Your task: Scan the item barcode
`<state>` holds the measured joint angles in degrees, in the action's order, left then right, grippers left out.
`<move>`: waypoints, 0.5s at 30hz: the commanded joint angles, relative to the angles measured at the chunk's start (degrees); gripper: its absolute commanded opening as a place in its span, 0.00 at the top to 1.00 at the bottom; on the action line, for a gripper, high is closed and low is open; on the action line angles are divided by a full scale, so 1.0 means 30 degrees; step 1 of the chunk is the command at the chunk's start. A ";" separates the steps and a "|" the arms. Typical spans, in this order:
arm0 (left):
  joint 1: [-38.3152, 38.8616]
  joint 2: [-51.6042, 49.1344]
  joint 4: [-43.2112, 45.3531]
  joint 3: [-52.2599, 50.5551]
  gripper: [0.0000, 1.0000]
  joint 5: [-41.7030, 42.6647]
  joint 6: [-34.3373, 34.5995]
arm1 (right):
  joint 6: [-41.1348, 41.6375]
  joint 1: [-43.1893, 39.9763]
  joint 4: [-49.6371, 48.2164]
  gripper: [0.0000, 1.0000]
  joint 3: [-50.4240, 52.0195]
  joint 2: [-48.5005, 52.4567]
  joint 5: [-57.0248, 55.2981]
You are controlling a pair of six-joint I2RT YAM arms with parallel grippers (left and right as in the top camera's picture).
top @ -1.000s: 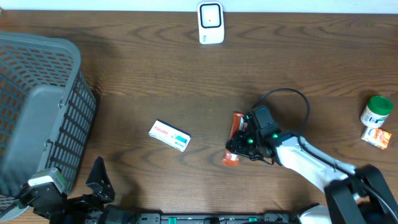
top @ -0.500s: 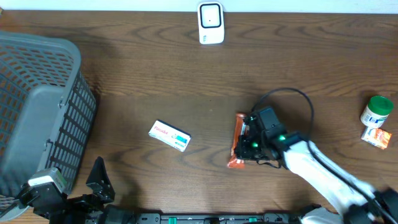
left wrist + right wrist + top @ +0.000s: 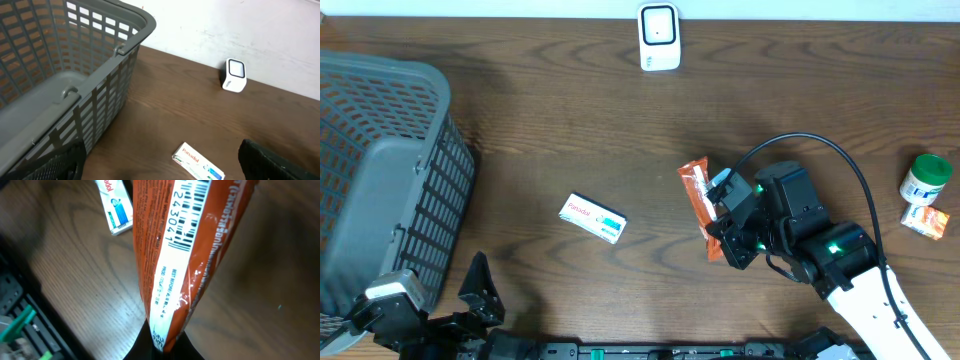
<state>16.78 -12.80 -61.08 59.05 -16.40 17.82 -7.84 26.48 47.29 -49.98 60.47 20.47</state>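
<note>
**Item:** orange snack packet (image 3: 699,203), right of centre on the near side, pinched at its near end. It appears raised off the table (image 3: 800,110), with the barcode (image 3: 192,215) facing the wrist camera.

**Change:** a second ago the packet lay flat with the jaws about it. The right gripper (image 3: 722,246) has since clamped shut on it and lifted it. The grasp looks done; carrying it to the white scanner (image 3: 659,37), well apart at the far edge, remains.

**Left gripper** (image 3: 480,292): near left, jaws wide, holding nothing.

**Container:** grey basket (image 3: 450,190), far left; nothing visible inside.

**Loose on the table:** Panadol box (image 3: 593,218) at centre; green-lidded jar (image 3: 926,178) and small orange box (image 3: 926,221), far right.
</note>
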 commanded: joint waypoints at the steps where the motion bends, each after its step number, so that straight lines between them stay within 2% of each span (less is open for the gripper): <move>1: 0.0007 0.0000 0.0080 -0.0007 0.03 0.0102 0.0022 | -0.2091 0.0131 -0.0401 0.99 -0.0022 -0.0226 0.0335; 15: 0.0007 0.0000 0.0080 -0.0007 0.03 0.0102 0.0022 | -0.2280 0.0131 -0.2149 0.99 -0.0022 -0.0131 0.0342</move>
<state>16.78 -12.80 -61.08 59.05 -16.40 17.82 -13.87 26.48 40.99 -49.98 60.47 20.80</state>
